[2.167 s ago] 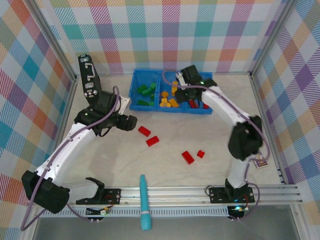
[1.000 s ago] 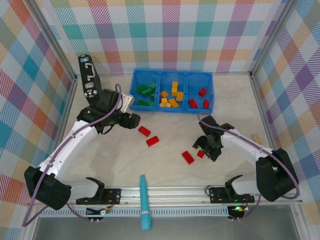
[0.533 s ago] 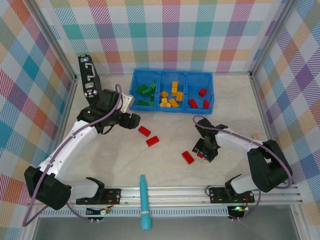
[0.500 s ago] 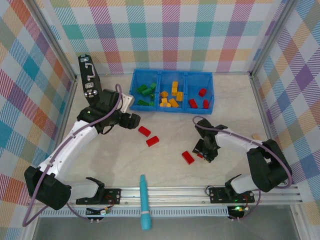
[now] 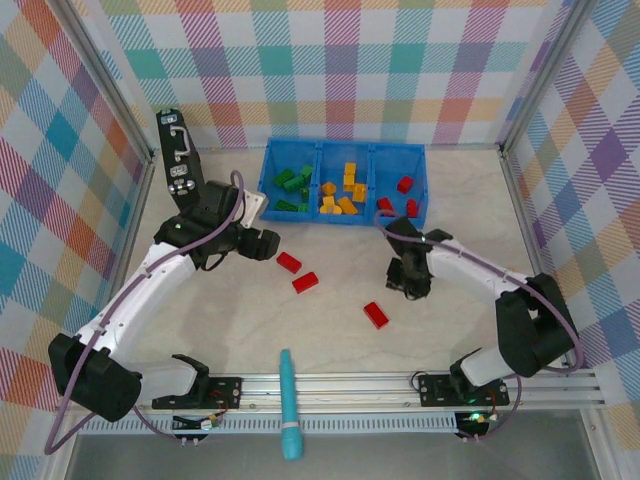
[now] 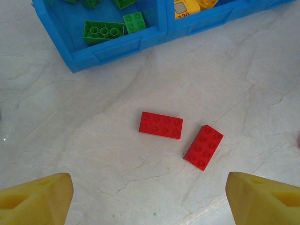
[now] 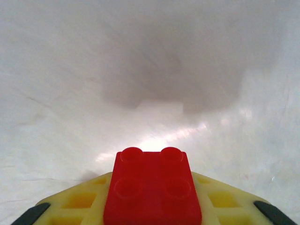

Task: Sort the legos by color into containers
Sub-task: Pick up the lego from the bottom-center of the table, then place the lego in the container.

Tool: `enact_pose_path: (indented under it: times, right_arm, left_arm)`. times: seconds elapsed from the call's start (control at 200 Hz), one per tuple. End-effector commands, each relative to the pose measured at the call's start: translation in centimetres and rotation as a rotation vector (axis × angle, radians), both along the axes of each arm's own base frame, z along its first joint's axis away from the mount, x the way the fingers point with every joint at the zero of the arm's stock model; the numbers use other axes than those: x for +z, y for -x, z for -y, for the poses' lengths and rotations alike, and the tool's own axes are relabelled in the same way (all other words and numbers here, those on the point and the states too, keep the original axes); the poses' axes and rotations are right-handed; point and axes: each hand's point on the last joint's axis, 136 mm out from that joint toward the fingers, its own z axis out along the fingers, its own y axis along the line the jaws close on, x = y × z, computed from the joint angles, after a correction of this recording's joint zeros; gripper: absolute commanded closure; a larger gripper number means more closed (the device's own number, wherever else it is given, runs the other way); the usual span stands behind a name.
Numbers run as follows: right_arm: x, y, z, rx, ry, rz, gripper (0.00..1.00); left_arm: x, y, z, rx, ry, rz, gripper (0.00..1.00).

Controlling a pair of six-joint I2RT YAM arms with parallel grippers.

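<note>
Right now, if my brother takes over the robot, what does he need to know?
Right hand: shut on a small red lego, on the table side of the blue tray.
Left hand: open and empty, above two red legos.
Done: the tray has green legos in its left compartment, yellow-orange legos in the middle and red legos in the right.
Left to do: put the held one in the right compartment. Then move the two under the left hand and a third red lego lying nearer the arm bases.
</note>
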Motion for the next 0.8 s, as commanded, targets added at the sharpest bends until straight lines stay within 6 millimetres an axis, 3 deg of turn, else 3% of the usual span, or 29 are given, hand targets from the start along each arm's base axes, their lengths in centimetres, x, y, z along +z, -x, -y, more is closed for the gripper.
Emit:
enact_pose_path:
  times: [0.0,0.175,0.305,0.57,0.795]
  right_arm:
    - [2.9,-3.4,0.3,0.185,0.120,0.093,0.71]
    - [7.8,-10.9,-0.1,0.331,0.202,0.248,0.71]
    - [9.7,-15.2,-0.4,0.385,0.243,0.325,0.71]
    - [7.6,-22.2,-0.3,0.366,0.247,0.364,0.70]
    - [6.4,-26.2,0.0,0.330,0.209,0.394,0.68]
  left_arm:
    - [0.8,0.1,-0.5,0.016,0.004,0.038,0.15]
    - [1.1,0.3,-0.9,0.021,-0.004,0.053,0.15]
    - [1.2,0.6,-1.4,0.029,-0.022,0.062,0.15]
    - [2.2,0.9,-1.7,0.029,-0.037,0.070,0.15]
    - [3.1,0.9,-2.3,0.032,-0.069,0.083,0.14]
